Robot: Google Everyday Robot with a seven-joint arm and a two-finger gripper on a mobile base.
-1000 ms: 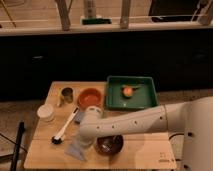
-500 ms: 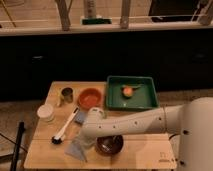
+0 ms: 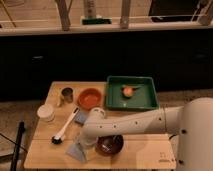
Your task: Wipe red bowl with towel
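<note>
Red bowl [image 3: 90, 98] sits on the bench [image 3: 145, 151] between a metal cup [image 3: 66, 95] and a green tray [image 3: 132, 102]. The towel [image 3: 75, 150] lies near the front edge. The claw [image 3: 86, 142] is at its corner, beside a dark bowl [image 3: 109, 144]; I cannot tell whether it grips.

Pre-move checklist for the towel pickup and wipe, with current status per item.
1. Towel located: ok, it lies flat near the front edge of the table, left of the dark bowl.
2. Gripper at towel: ok, it is low by the towel's upper right edge.
3. Towel gripped: cannot tell, the arm hides the contact.
4. Red bowl ready: ok, it is upright at the back, between the metal cup and the green tray.
5. Path from towel to bowl: not ok, the blue pad and the brush lie between them.
</note>
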